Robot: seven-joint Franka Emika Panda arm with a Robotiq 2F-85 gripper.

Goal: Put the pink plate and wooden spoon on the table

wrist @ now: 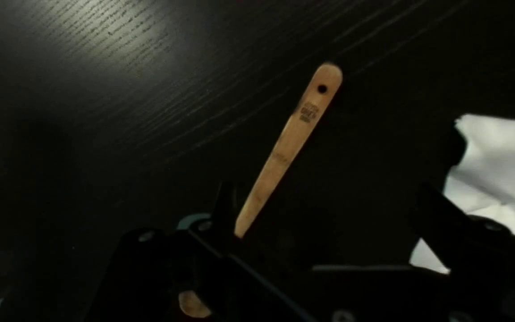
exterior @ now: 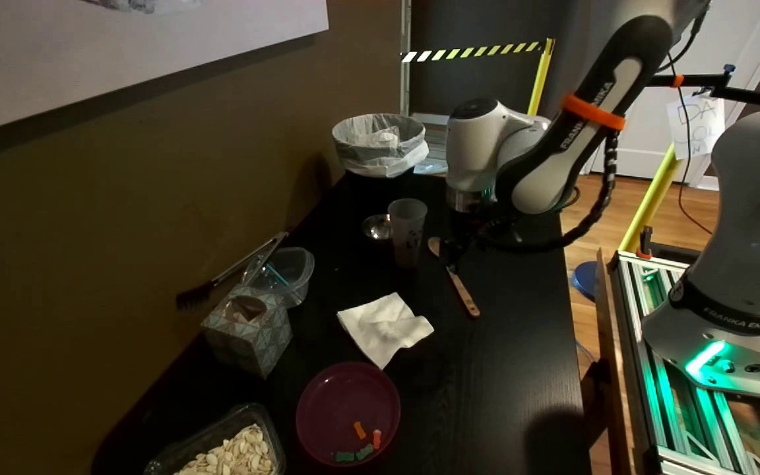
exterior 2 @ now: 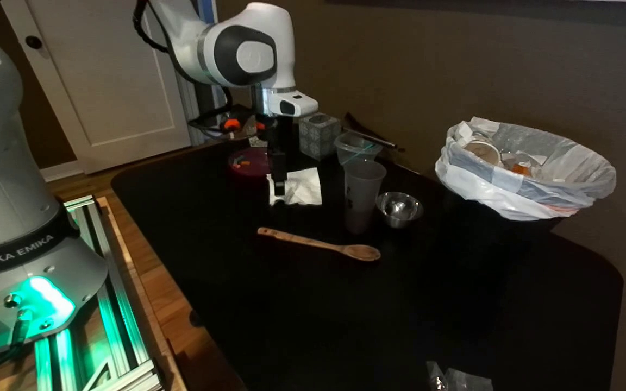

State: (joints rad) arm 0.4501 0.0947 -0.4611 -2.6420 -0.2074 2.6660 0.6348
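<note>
On the surface (exterior 2: 400, 312), the wooden spoon (wrist: 288, 145) could be knocked if the spread jaws are lowered off-centre.

A: Any txt?
B: "FRANKA EMIKA" on robot base (exterior: 743, 316), both ext views. Arm link (exterior: 571, 138): "FRAN…MIKA", mid hidden.
A: Paper sheet (exterior: 698, 125)?
B: "DA", rest unclear.
A: Stamp on wooden spoon (wrist: 287, 147)?
B: Too blurry.

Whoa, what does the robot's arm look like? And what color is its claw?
The arm is white and black, with chunky, rounded shapes. An orange band goes around it, and a dark cable runs beside it. The base says FRANKA EMIKA and has a glowing green light. The claw is black and two-fingered.
</note>
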